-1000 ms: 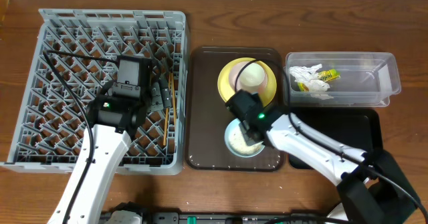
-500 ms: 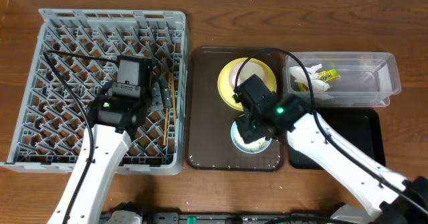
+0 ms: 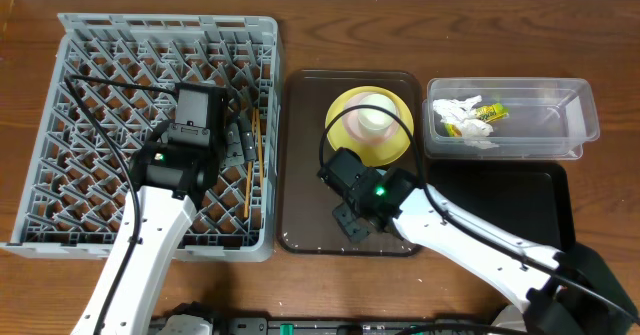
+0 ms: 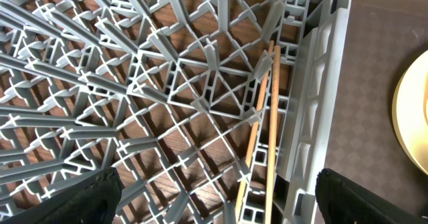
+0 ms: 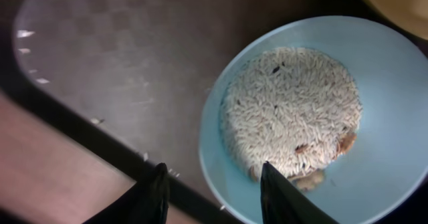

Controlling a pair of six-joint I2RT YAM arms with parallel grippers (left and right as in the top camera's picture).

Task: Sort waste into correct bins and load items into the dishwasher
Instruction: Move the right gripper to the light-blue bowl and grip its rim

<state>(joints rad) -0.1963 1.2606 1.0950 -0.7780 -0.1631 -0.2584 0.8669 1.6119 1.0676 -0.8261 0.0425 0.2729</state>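
Rice is the big worry here.

From above, the right gripper [image 3: 350, 220] hangs low over the near end of the brown tray [image 3: 300, 125], and it hides what is under it. The yellow plate [image 3: 398, 145] sits just behind it with a pale cup [image 3: 375, 115] on top. The napkin [image 3: 458, 110] and wrapper [image 3: 490, 110] lie in the clear tub [image 3: 560, 125]. The left gripper [image 3: 240, 147] waits over the grey rack [image 3: 100, 65].

The left wrist camera shows its fingers wide apart and holding nothing. The two chopsticks [image 4: 264, 117] lie in the rack below, by its wall.

The right wrist camera shows the blue bowl [image 5: 394, 103] on the brown tray, full of rice [image 5: 294, 110]. The fingers [image 5: 150, 194] are apart, one on each side of the bowl's rim, not pinching it yet. A thin, smooth rim could slip out of a pinch. If the bowl tips when it goes up, the rice would pour onto the tray. A few white bits [image 5: 27, 33] lie there already. I think the rice must go in a bin first, or it ends up in the rack.
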